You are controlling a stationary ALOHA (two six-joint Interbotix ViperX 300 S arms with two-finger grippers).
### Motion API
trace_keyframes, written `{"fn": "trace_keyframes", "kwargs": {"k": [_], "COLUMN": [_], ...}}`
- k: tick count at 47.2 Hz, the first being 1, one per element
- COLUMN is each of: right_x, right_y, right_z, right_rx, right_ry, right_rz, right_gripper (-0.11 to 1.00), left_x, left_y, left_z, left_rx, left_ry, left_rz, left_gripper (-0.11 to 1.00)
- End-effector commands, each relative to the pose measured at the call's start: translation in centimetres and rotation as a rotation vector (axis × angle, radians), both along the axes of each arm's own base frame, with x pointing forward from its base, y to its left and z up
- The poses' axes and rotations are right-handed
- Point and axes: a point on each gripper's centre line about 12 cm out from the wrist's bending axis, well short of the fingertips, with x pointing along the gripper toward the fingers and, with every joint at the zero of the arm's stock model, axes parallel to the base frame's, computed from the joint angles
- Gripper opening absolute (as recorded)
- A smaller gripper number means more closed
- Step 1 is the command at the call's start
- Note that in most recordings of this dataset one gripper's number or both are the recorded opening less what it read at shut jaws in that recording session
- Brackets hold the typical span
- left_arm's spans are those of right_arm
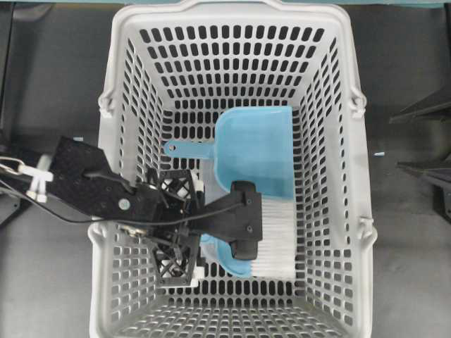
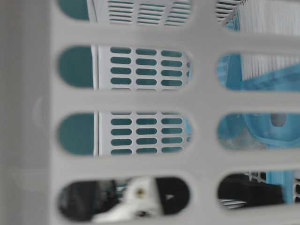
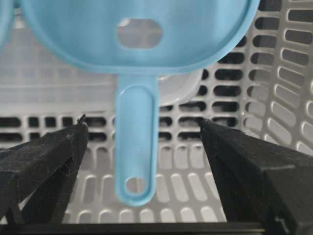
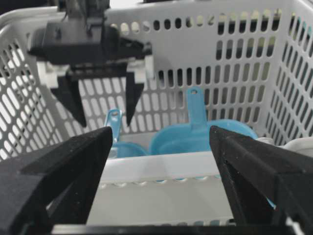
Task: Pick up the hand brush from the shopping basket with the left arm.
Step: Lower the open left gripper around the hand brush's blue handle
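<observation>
The light-blue hand brush point(image 1: 227, 258) with white bristles point(image 1: 276, 236) lies on the floor of the grey shopping basket point(image 1: 358, 162). My left gripper point(image 1: 180, 227) reaches into the basket from the left and is open. In the left wrist view point(image 3: 143, 125) its jaws stand wide on either side of the brush's thin handle point(image 3: 137, 147) without touching it. From the right wrist view the left gripper point(image 4: 106, 122) hangs just above that handle point(image 4: 114, 119). My right gripper point(image 4: 161, 161) is open and empty outside the basket wall point(image 4: 161, 169).
A light-blue flat dustpan point(image 1: 257, 151) lies beside the brush, further back in the basket; it also shows in the right wrist view point(image 4: 200, 134). The basket's slotted walls point(image 3: 288, 98) close in around the left gripper.
</observation>
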Motion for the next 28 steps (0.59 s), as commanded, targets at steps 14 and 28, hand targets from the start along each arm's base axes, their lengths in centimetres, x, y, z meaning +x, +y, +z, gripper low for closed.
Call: {"fn": "trace_keyframes", "kwargs": {"k": [14,28], "right_x": [0.2,0.1], "right_y": [0.2,0.2], "right_z": [0.6,0.4], "right_rx": [0.007,0.007], "right_ry": [-0.04,-0.037], "right_rz": [0.008,0.008], "right_gripper": [0.76,0.76], "left_x": [-0.6,-0.3], "left_y": [0.1,0.0], "left_z": [-1.2,-4.5], "left_rx": [0.008,0.009], "left_ry": [0.027,0.03], "left_rz": [-0.002,-0.009], "left_gripper": [0.9,0.9]}}
